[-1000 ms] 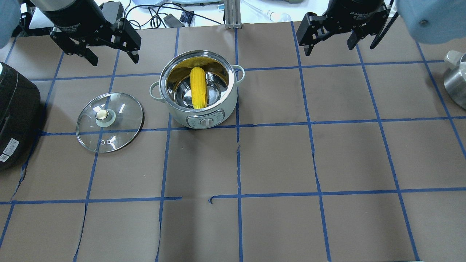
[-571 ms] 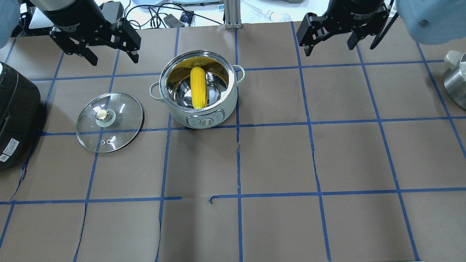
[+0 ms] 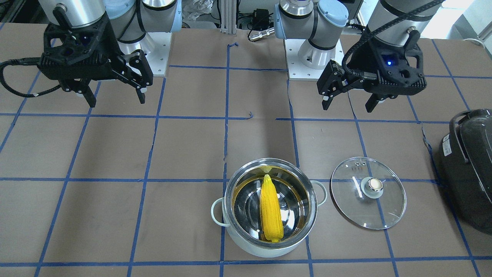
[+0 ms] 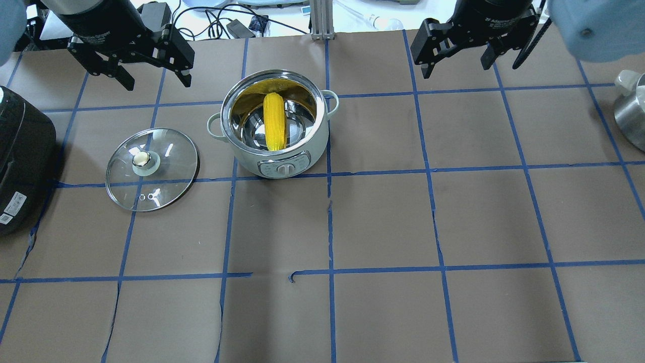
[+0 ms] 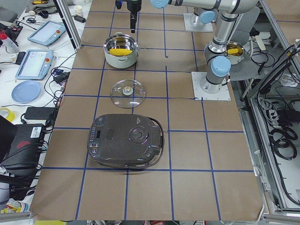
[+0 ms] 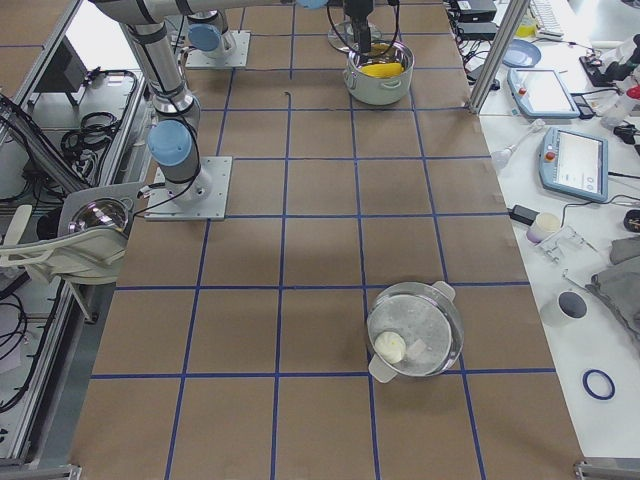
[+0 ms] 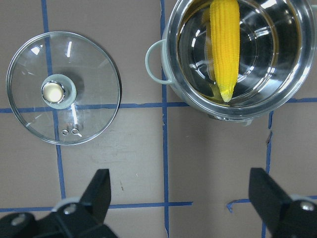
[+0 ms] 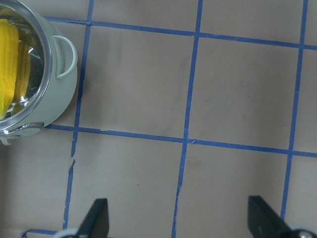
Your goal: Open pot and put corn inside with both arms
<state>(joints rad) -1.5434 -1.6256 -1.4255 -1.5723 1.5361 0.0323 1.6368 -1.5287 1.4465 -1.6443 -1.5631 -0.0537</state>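
The pot (image 4: 252, 162) stands open at the far middle of the table, and the yellow corn (image 4: 274, 121) lies inside it, leaning on the wall. The corn also shows in the front-facing view (image 3: 271, 211) and the left wrist view (image 7: 224, 44). The glass lid (image 4: 171, 161) lies flat on the table to the pot's left, knob up. My left gripper (image 4: 157, 80) is open and empty, raised beyond the lid. My right gripper (image 4: 456, 68) is open and empty, raised to the right of the pot.
A large black appliance (image 4: 20, 151) sits at the table's left edge, near the lid. A second steel pot (image 4: 632, 116) stands at the right edge. Blue tape lines grid the brown table cover.
Both grippers have stayed still. The pot, corn and lid have not moved.
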